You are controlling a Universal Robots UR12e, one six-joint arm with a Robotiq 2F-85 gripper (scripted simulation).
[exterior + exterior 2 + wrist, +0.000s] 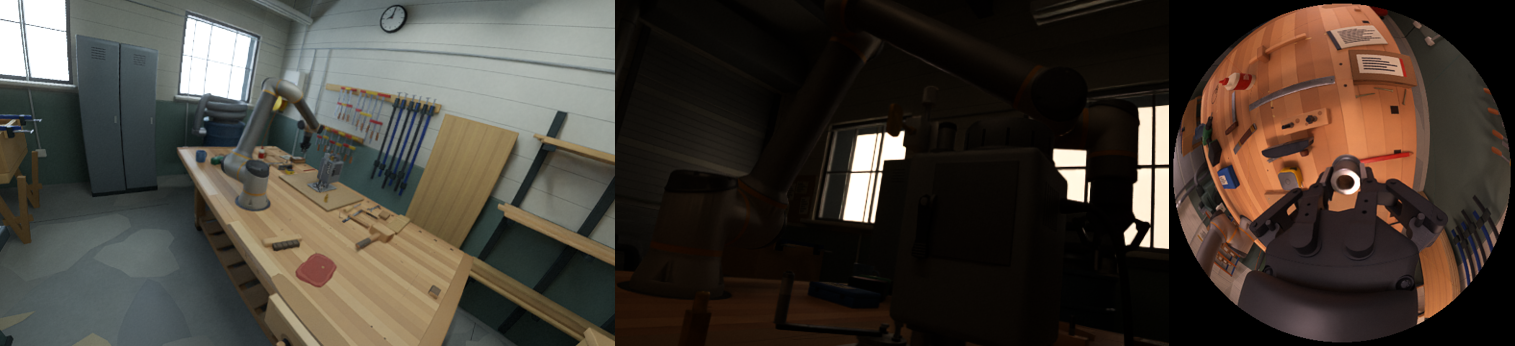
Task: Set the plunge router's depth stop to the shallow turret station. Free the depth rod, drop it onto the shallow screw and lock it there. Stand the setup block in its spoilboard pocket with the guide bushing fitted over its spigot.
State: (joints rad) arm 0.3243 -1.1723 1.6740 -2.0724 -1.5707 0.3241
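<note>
My gripper is closed around the guide bushing, a short steel ring, and I carry it above the far part of the bench, its bore facing down at the wood. In the side camera my gripper hangs beyond the plunge router, which stands on its spoilboard. A small yellow piece stands on the spoilboard in front of the router. In the dark second side camera the router body fills the middle and my gripper hangs to its right.
A small wooden tray lies on the bench below me, with a steel rule, a red pencil, a yellow tape measure, a glue bottle and two printed cards around it. Clamps hang on the wall behind.
</note>
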